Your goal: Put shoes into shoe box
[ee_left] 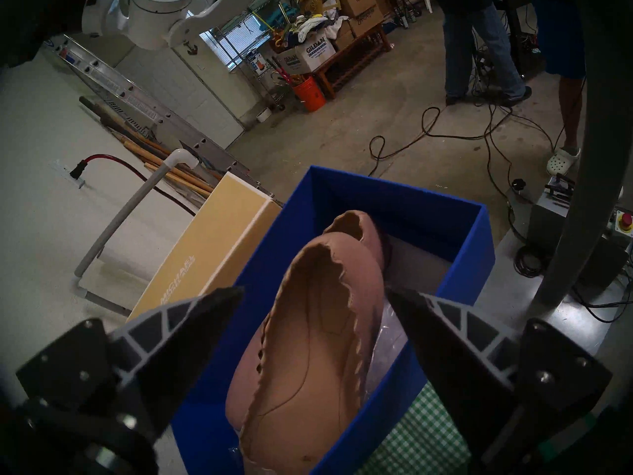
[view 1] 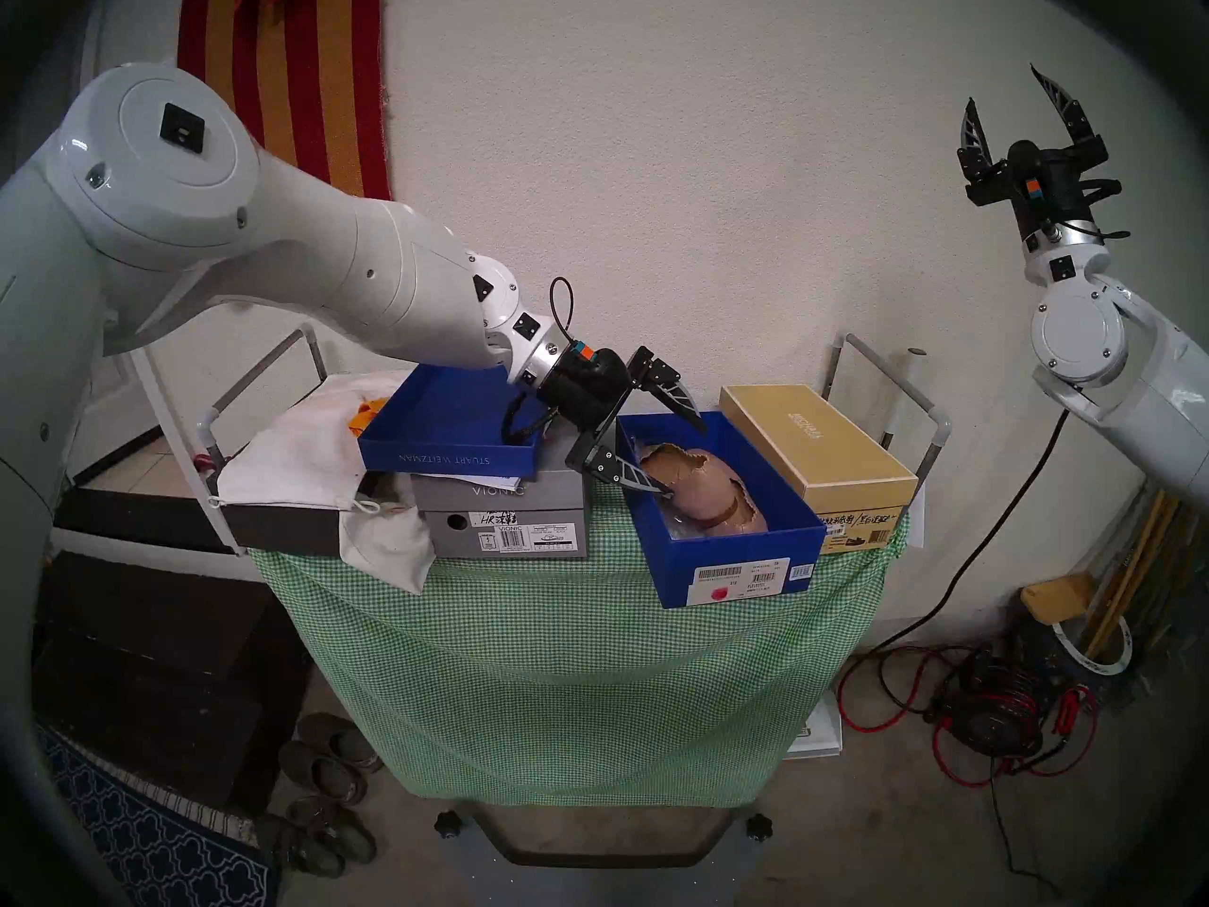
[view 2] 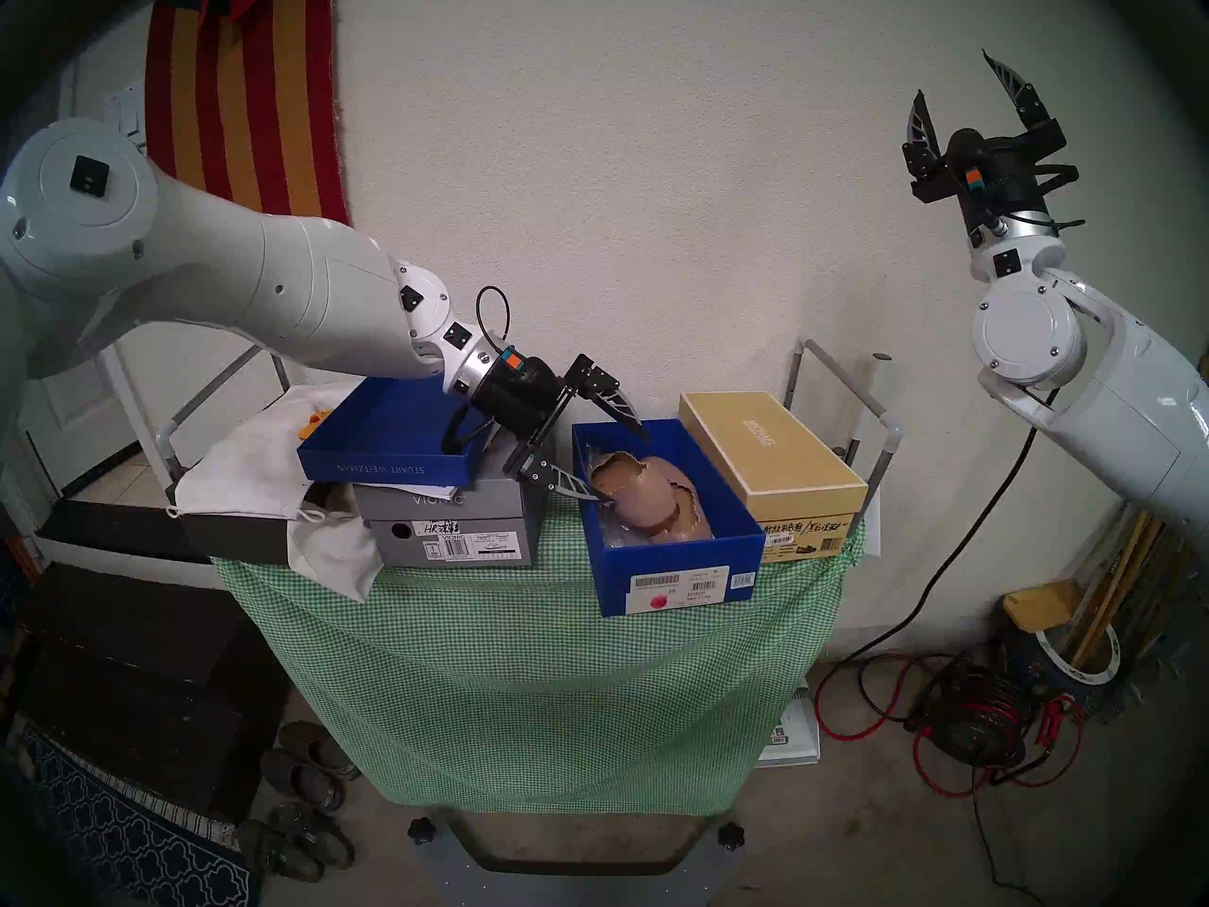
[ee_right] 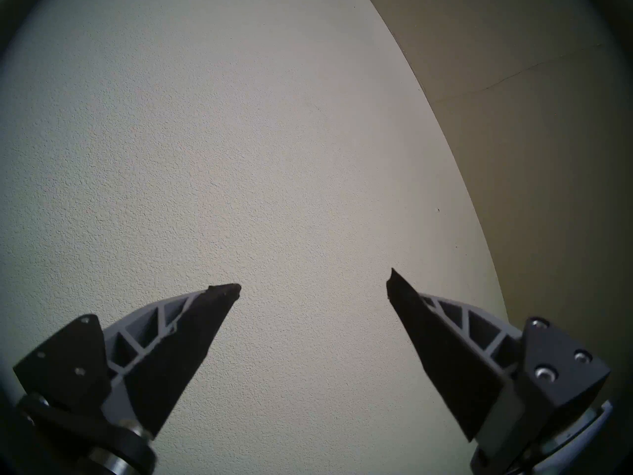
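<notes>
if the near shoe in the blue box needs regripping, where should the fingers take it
Probably across the scalloped side walls at mid-length of the near shoe, coming from above on the left gripper's side. It lies tilted against the other shoe in the shoe box, opening upward, so one finger could slip inside the rim, one outside.

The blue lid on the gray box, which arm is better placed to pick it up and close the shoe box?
Left. Its open claw hangs beside the blue lid; the right claw points up, away from the table.
</notes>
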`<state>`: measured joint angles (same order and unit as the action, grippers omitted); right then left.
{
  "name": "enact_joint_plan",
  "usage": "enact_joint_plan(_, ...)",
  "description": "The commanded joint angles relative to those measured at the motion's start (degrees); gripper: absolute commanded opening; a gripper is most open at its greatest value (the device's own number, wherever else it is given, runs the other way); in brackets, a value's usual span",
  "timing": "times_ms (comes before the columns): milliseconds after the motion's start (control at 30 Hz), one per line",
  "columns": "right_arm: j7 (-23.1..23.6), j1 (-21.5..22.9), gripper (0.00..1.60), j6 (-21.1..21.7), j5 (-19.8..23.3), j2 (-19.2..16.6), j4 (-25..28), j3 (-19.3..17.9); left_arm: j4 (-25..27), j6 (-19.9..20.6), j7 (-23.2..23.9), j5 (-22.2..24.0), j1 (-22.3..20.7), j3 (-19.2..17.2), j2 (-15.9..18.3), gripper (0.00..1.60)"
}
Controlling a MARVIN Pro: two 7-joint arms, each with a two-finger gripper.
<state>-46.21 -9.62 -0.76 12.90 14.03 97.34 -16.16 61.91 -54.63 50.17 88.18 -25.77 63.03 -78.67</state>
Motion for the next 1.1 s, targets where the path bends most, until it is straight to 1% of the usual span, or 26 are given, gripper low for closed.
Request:
enact_joint_plan(0,-0.08,-0.01,1.6,0.12,0.11,-0.08,0.1,-0.03,-5.1,-0.37,3.25,-0.32,-3.51,-2.08,-0.21,1.6)
enact_joint_plan(67,-0.05,0.0,1.6,0.07,0.07,-0.06,0.05,-0.02,-7.82,-0.37,1.44,-0.44,-5.09,-1.28,1.97,1.6)
enact_joint_plan(100,-0.05,0.0,1.6,0.06,0.06,-0.06,0.05,-0.02,-10.5,-0.37,1.35,-0.26,-4.66,-1.49,2.1,1.6)
enact_joint_plan(133,-0.05,0.0,1.6,0.06,0.06,-0.06,0.04,-0.02,-9.72,-0.37,0.68,-0.31,-5.68,-1.42,2.87,1.6)
enact_joint_plan(167,-0.05,0.0,1.6,0.06,0.06,-0.06,0.04,-0.02,-11.23,-0.37,0.8,-0.52,-5.51,-1.36,2.81,1.6)
enact_joint_plan(200,-0.05,0.0,1.6,0.06,0.07,-0.06,0.05,-0.02,-11.24,-0.37,0.59,-0.64,-5.85,-1.3,3.1,1.6)
enact_joint_plan(267,-0.06,-0.01,1.6,0.07,0.08,-0.06,0.06,-0.03,-14.48,-0.37,0.46,-1.44,-5.26,-1.02,2.72,1.6)
enact_joint_plan(300,-0.06,-0.01,1.6,0.08,0.08,-0.06,0.06,-0.03,-14.19,-0.37,-0.01,-1.58,-5.71,-0.94,3.1,1.6)
enact_joint_plan(333,-0.06,-0.01,1.6,0.08,0.08,-0.06,0.06,-0.03,-16.05,-0.37,-0.28,-1.84,-5.27,-0.99,2.96,1.6)
enact_joint_plan(367,-0.06,-0.01,1.6,0.08,0.08,-0.06,0.06,-0.03,-16.05,-0.37,-0.28,-1.84,-5.27,-0.99,2.96,1.6)
enact_joint_plan(400,-0.07,-0.01,1.6,0.1,0.09,-0.07,0.07,-0.03,-18.77,-0.37,-2.78,-1.75,-4.75,-1.21,3.65,1.6)
enact_joint_plan(433,-0.07,-0.01,1.6,0.1,0.1,-0.07,0.08,-0.03,-20.34,-0.37,-3.52,-1.54,-4.21,-1.62,3.69,1.6)
enact_joint_plan(500,-0.08,-0.02,1.6,0.11,0.1,-0.07,0.08,-0.03,-21.62,-0.37,-5.21,-1.46,-4.21,-2.13,3.91,1.6)
enact_joint_plan(533,-0.08,-0.02,1.6,0.12,0.11,-0.07,0.09,-0.03,-23.08,-0.37,-5.84,-1.64,-3.67,-2.64,3.71,1.6)
enact_joint_plan(567,-0.09,-0.02,1.6,0.14,0.12,-0.08,0.1,-0.04,-24.11,-0.37,-7.16,-2.58,-3.34,-2.69,3.45,1.6)
enact_joint_plan(667,-0.1,-0.03,1.6,0.18,0.15,-0.09,0.13,-0.04,-26.93,-0.37,-8.69,-3.19,-1.33,-5.26,3.67,1.6)
enact_joint_plan(700,-0.1,-0.03,1.6,0.19,0.16,-0.09,0.14,-0.04,-27.17,-0.37,-9.89,-3.12,-0.8,-6.41,4.11,1.6)
enact_joint_plan(733,-0.1,-0.03,1.6,0.19,0.16,-0.09,0.14,-0.04,-27.17,-0.37,-9.89,-3.12,-0.8,-6.41,4.11,1.6)
enact_joint_plan(767,-0.1,-0.03,1.6,0.2,0.16,-0.09,0.14,-0.04,-26.69,-0.37,-11.73,-1.18,-0.53,-7.78,5.06,1.6)
enact_joint_plan(800,-0.1,-0.03,1.6,0.19,0.15,-0.09,0.14,-0.04,-26.75,-0.37,-13.32,-0.38,-0.34,-8.32,5.5,1.6)
enact_joint_plan(833,-0.1,-0.03,1.6,0.19,0.15,-0.09,0.14,-0.04,-26.75,-0.37,-13.32,-0.38,-0.34,-8.32,5.5,1.6)
enact_joint_plan(867,-0.1,-0.03,1.6,0.18,0.15,-0.09,0.13,-0.04,-27.15,-0.37,-14.33,-0.45,-0.46,-9.07,5.73,1.6)
enact_joint_plan(933,-0.09,-0.02,1.6,0.16,0.13,-0.08,0.11,-0.04,-26.93,-0.37,-17.39,0.38,-1.17,-11.05,6.64,1.6)
enact_joint_plan(1000,-0.09,-0.02,1.6,0.15,0.12,-0.08,0.11,-0.04,-27.0,-0.37,-17.72,0.36,-1.62,-11.67,6.8,1.6)
enact_joint_plan(1033,-0.09,-0.02,1.6,0.15,0.13,-0.08,0.11,-0.04,-26.49,-0.37,-20.29,-0.5,-2.39,-12.11,7.11,1.6)
enact_joint_plan(1067,-0.08,-0.02,1.6,0.15,0.12,-0.08,0.1,-0.04,-26.87,-0.37,-21.33,-0.74,-2.63,-12.12,7.21,1.6)
